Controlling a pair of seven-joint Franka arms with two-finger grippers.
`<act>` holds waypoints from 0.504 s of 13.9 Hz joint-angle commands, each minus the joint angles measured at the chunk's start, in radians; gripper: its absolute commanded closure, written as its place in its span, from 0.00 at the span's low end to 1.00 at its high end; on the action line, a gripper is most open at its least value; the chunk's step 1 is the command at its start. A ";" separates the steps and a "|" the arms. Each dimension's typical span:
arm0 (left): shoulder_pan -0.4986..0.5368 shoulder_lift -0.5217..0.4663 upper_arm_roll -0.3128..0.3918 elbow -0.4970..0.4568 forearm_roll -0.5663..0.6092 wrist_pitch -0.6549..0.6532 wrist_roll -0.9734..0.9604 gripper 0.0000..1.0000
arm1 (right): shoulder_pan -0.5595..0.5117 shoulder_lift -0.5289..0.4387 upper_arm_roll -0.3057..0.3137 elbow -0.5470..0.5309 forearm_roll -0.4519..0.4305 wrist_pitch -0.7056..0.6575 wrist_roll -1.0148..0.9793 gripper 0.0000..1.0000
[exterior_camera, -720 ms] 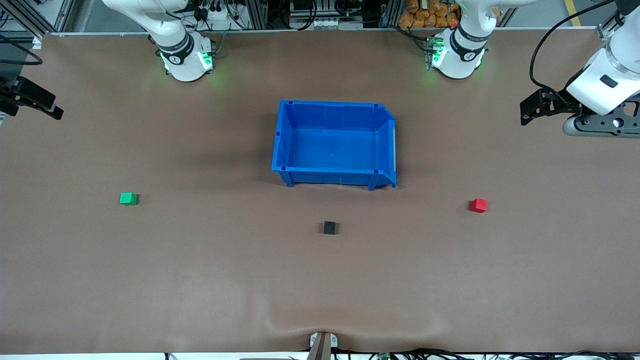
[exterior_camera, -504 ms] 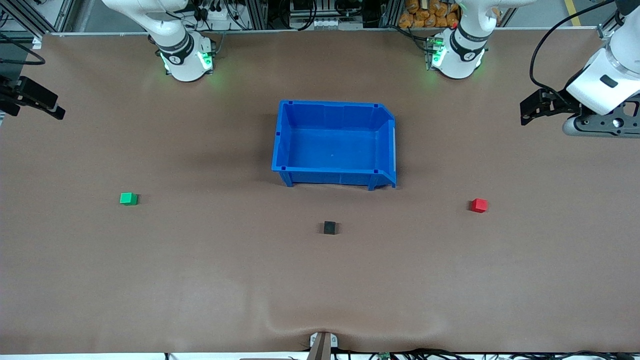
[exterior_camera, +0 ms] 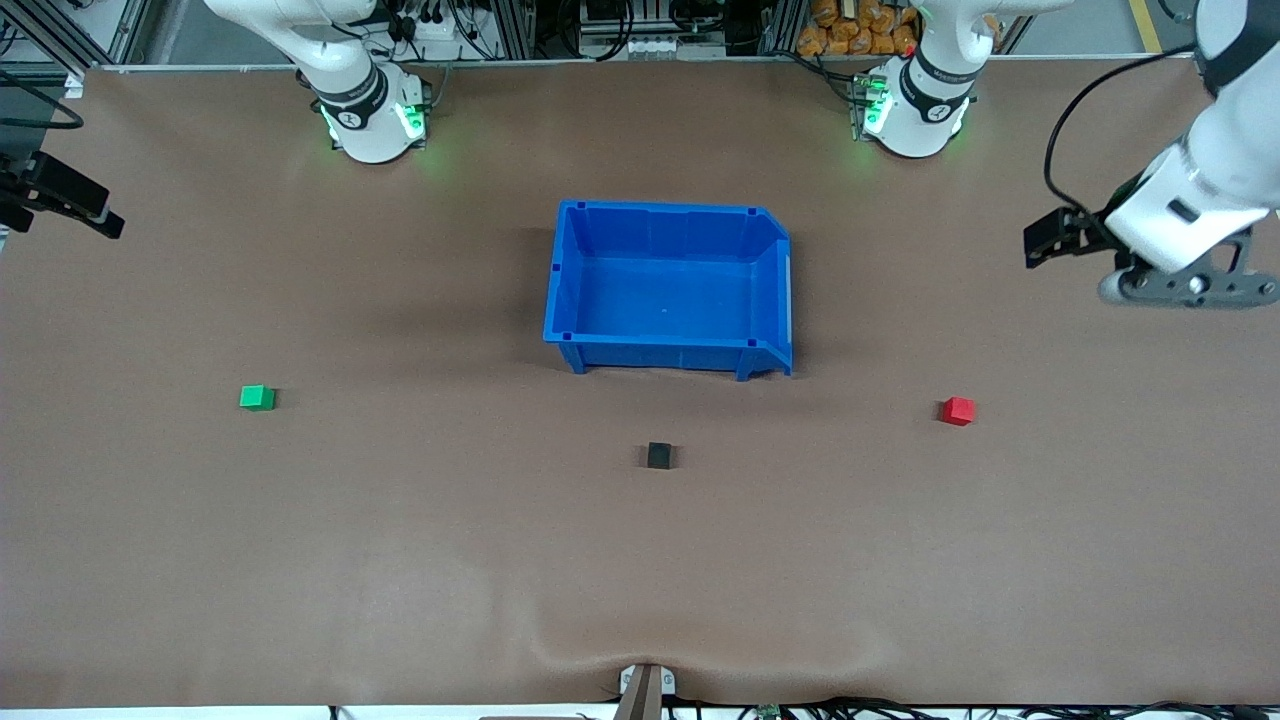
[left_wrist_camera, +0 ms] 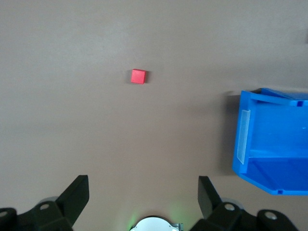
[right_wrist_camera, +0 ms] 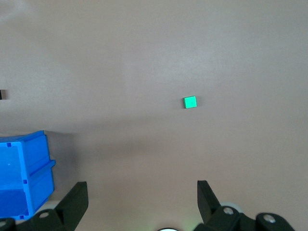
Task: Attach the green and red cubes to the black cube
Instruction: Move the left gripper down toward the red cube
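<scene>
Lying well apart from the open left pincer point(left_wrist_camera: 143, 190): red cube point(left_wrist_camera: 138, 76).

The bin point(exterior_camera: 670, 355) sits mid-table, with the centre cube point(exterior_camera: 659, 456) at its 6 o'clock, nearer the camera. From that cube, a second cube point(exterior_camera: 258, 397) lies at 9 o'clock and a third cube point(exterior_camera: 957, 410) at 3 o'clock, both well apart.

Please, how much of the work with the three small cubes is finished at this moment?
Nothing is done yet. The green cube, black cube and red cube lie apart on the table. In hand: nothing; the left claw is open above the red cube's end, the right claw open above the green cube's. Both attachments remain.
</scene>
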 commanded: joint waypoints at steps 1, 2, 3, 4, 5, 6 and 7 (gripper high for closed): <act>-0.002 0.061 -0.009 0.006 0.023 0.052 -0.018 0.00 | -0.008 0.002 0.001 0.004 0.009 0.003 -0.007 0.00; -0.002 0.072 -0.010 0.002 0.025 0.061 -0.018 0.00 | -0.008 0.007 -0.001 0.004 0.009 0.003 -0.007 0.00; 0.005 0.081 -0.010 -0.010 0.025 0.076 -0.018 0.00 | -0.008 0.013 -0.001 0.004 0.009 0.003 -0.008 0.00; 0.008 0.081 -0.010 -0.032 0.023 0.099 -0.018 0.00 | -0.008 0.016 -0.001 0.004 0.009 0.004 -0.008 0.00; 0.007 0.081 -0.010 -0.059 0.023 0.137 -0.018 0.00 | -0.008 0.026 -0.001 0.004 0.009 0.006 -0.013 0.00; 0.005 0.081 -0.010 -0.090 0.023 0.176 -0.018 0.00 | -0.008 0.039 -0.001 0.004 0.007 0.004 -0.013 0.00; 0.005 0.081 -0.010 -0.125 0.023 0.222 -0.018 0.00 | -0.008 0.049 -0.001 0.004 0.009 0.004 -0.013 0.00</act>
